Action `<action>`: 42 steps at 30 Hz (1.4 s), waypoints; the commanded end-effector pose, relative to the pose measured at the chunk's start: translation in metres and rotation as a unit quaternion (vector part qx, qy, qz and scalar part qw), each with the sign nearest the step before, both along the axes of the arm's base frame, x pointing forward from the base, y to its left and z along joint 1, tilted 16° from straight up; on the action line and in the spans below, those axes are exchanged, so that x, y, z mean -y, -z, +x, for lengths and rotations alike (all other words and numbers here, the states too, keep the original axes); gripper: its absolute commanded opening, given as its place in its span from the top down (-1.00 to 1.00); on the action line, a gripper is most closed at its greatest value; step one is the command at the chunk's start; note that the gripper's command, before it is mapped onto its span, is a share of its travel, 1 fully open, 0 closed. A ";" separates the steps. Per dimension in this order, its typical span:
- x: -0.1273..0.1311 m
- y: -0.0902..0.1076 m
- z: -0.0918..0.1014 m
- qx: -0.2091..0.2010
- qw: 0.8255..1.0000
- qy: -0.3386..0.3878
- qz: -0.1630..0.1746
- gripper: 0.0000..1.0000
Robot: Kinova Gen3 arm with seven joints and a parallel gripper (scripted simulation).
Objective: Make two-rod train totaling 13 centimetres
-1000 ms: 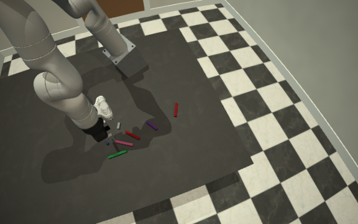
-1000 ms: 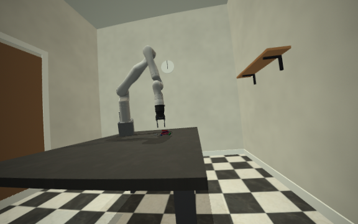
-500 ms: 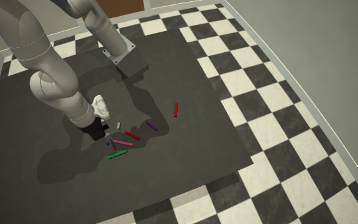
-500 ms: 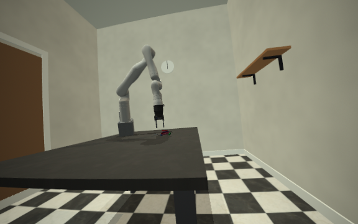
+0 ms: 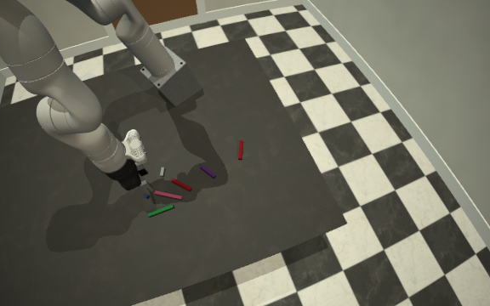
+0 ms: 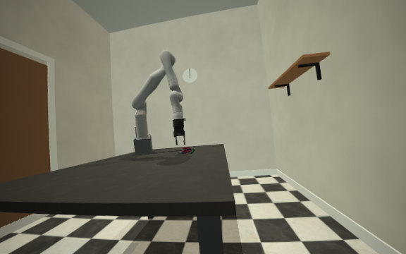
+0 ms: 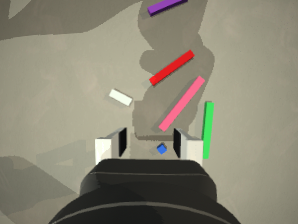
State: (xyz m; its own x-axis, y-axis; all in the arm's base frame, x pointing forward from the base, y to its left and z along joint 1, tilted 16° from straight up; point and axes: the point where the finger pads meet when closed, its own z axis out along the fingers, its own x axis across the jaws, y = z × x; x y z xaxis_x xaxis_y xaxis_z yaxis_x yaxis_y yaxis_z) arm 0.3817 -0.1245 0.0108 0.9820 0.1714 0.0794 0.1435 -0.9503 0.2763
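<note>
My gripper (image 6: 180, 144) (image 7: 150, 138) is open and empty, above the table. In the wrist view a small blue rod (image 7: 161, 149) (image 5: 146, 196) shows below it, between the fingers. A pink rod (image 7: 181, 104) (image 5: 168, 195) lies just ahead, a red rod (image 7: 171, 67) (image 5: 181, 184) beyond it, then a purple rod (image 7: 167, 6) (image 5: 207, 172). A green rod (image 7: 208, 130) (image 5: 161, 211) lies right of the fingers in the wrist view. A short grey rod (image 7: 120, 97) (image 5: 162, 172) lies ahead on the left. A second red rod (image 5: 241, 150) lies apart. All lie flat, none end to end.
The arm's base (image 5: 164, 72) (image 6: 142, 145) stands on the dark table (image 5: 270, 204) (image 6: 118, 183). The arm reaches over the table from the upper left in the top view. A wall shelf (image 6: 299, 68) hangs away from the table.
</note>
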 end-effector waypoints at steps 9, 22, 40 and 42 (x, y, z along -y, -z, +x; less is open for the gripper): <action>0.005 -0.001 -0.003 0.004 1.000 0.015 0.004 -1.00; 0.008 -0.002 -0.006 0.008 0.999 0.032 0.009 -1.00; 0.011 -0.002 -0.010 0.012 0.999 0.048 0.014 -1.00; 0.012 -0.002 -0.010 0.013 0.999 0.050 0.015 -1.00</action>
State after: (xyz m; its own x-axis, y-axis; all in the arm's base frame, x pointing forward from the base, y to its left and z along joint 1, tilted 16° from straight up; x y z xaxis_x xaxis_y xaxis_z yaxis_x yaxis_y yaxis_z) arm 0.3716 -0.1355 0.0125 0.9917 0.0729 0.1058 0.0443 -0.9669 0.2513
